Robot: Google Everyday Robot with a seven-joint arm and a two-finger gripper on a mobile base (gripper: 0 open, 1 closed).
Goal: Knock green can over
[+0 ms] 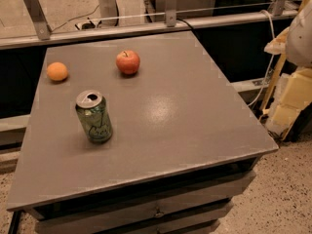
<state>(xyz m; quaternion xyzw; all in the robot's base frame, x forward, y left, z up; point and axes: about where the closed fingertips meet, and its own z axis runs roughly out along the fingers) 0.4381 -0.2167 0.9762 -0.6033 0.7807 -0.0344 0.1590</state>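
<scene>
From my station, the far left of the grey table [195, 111] holds an orange [57, 71], near the back corner. Next comes the green can [94, 117], on the left half of the tabletop, closer to the front edge than either fruit and clear of both. It stands upright on its base, long axis vertical, silver top and pull-tab opening pointing up, pale lettering turned toward the camera. Behind it and a little to its right sits a red apple [127, 62], stem up, roughly level with the orange. The right half of the tabletop shows only a soft glare. Past the right edge, the pale yellow fingers of my right gripper hang above table height. The gripper is within my view, so I can tell that it is released, not clenched.
</scene>
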